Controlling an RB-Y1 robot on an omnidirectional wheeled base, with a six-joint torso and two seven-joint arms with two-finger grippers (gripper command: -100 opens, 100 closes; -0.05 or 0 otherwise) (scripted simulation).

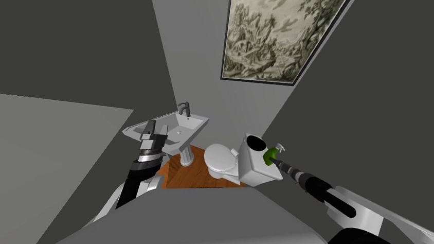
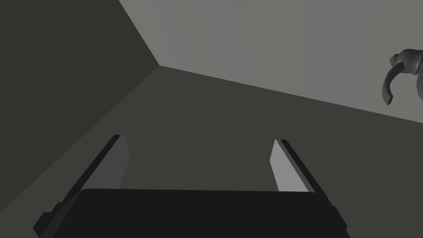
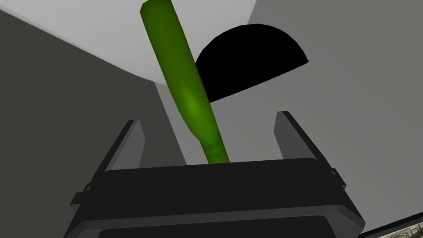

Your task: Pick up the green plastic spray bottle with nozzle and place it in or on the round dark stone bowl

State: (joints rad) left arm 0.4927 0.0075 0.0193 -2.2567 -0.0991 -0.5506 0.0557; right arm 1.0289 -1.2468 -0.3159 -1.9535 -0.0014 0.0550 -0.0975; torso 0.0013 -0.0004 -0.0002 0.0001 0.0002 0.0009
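The green spray bottle [image 1: 269, 156] with a pale nozzle is at the top of the white toilet tank [image 1: 255, 168], just right of the round dark bowl [image 1: 255, 143] that sits on the tank. My right gripper [image 1: 274, 160] reaches in from the right and is at the bottle. In the right wrist view the green bottle [image 3: 181, 78] runs up between the fingers of the right gripper [image 3: 208, 117], which stand open and apart from its sides, and the dark bowl [image 3: 248, 62] lies just beyond. My left gripper [image 1: 153, 133] is raised near the sink.
A white toilet [image 1: 220, 161] stands on a wooden floor patch, with a pedestal sink [image 1: 187, 124] and grey faucet [image 2: 396, 74] to its left. Grey walls close in on both sides. My left gripper [image 2: 200, 140] is open beside the faucet.
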